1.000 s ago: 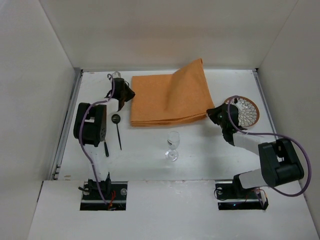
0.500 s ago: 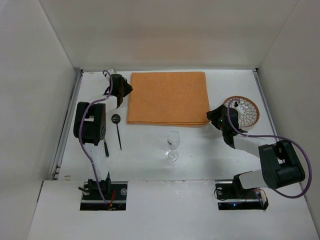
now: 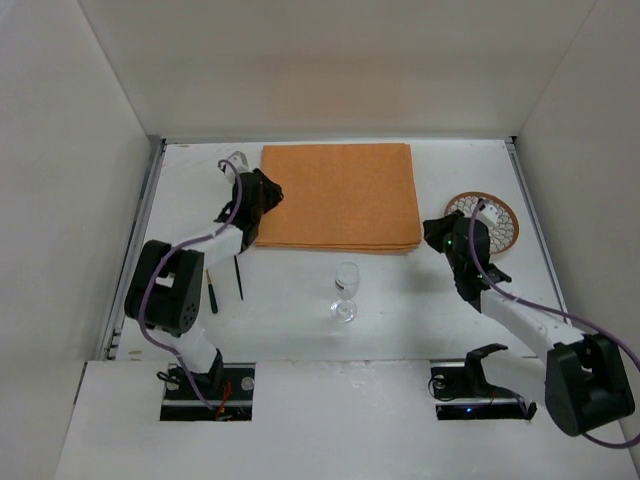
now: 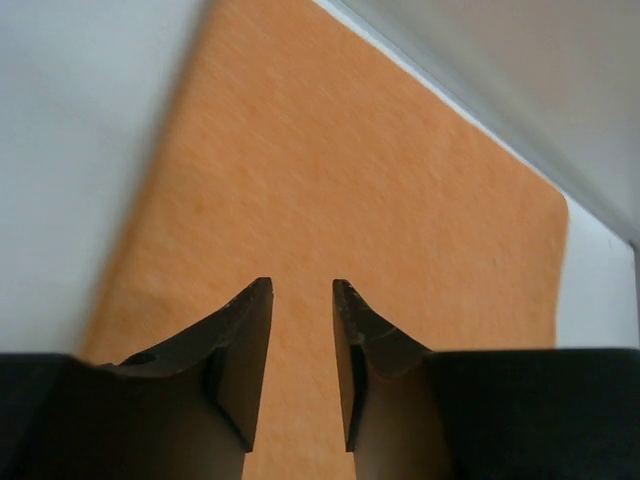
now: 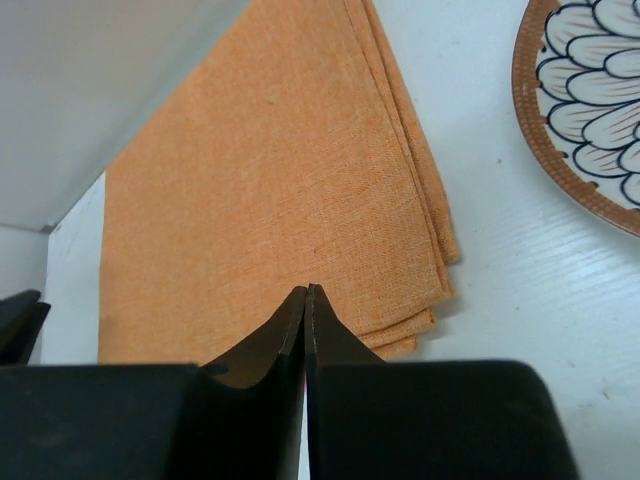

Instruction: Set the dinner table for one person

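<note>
The orange folded cloth mat [image 3: 338, 196] lies flat at the back middle of the white dinner table [image 3: 400, 300]. My left gripper [image 3: 272, 196] is over the mat's left edge, open and empty; the mat [image 4: 340, 200] fills its view. My right gripper [image 3: 432, 233] is shut and empty just off the mat's near right corner [image 5: 300, 200]. A patterned plate [image 3: 490, 220] with a brown rim lies right of the mat and also shows in the right wrist view [image 5: 590, 110]. A clear wine glass [image 3: 346, 280] stands in front of the mat.
A dark spoon [image 3: 238, 275] and another dark utensil [image 3: 212, 298] lie on the left, partly hidden by my left arm. A metal rail [image 3: 135, 250] runs along the table's left edge. White walls close in the sides and back.
The mat's raised right flap has dropped and the mat now lies flat. My left gripper has risen over the mat's left edge. My right gripper stays near the right corner.
</note>
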`<state>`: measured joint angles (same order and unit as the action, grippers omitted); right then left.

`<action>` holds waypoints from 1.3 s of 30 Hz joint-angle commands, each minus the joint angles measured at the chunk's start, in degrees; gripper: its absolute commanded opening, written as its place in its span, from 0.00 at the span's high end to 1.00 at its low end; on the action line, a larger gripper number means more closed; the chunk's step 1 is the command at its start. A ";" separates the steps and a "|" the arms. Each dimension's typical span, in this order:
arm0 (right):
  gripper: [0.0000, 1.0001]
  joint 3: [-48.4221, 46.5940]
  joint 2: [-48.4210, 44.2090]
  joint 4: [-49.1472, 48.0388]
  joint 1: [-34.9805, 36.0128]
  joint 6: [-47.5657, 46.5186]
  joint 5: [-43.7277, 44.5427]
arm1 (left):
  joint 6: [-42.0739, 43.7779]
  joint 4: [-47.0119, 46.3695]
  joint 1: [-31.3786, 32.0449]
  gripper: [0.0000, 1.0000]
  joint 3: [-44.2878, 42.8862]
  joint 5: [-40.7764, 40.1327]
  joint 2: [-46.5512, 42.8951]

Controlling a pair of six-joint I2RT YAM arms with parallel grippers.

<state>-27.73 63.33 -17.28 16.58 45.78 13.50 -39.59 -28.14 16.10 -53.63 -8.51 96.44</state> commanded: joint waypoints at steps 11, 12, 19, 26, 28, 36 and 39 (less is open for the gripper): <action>0.19 4.87 -12.19 10.16 -20.56 -2.01 5.22 | -1.63 -5.79 11.27 0.81 28.39 -10.74 -32.80; 0.18 5.22 -11.31 10.25 -21.97 -2.10 5.66 | -1.45 -5.78 11.80 0.78 29.10 -9.43 -33.68; 0.22 6.11 -4.28 8.41 -30.68 0.62 6.21 | -0.75 -9.55 14.79 0.60 34.11 -6.16 -38.35; 0.33 4.87 5.48 -0.81 -35.86 3.35 -0.47 | 2.59 -15.80 19.10 0.51 37.28 -7.66 -39.75; 0.35 4.35 8.90 -4.15 -37.36 4.31 -3.81 | 3.29 -17.20 19.89 0.50 37.45 -7.66 -38.97; 0.49 1.98 19.19 -11.63 -40.09 7.13 -10.06 | 4.00 -19.06 20.15 0.49 37.10 -9.76 -33.87; 0.57 0.83 20.08 -11.47 -40.27 7.39 -10.25 | 4.17 -19.06 20.42 0.48 37.19 -11.00 -33.78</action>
<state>-24.45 82.89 -24.29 -23.05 52.03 5.04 -36.82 -42.57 36.01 -16.82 -16.95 62.96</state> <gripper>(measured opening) 0.449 0.513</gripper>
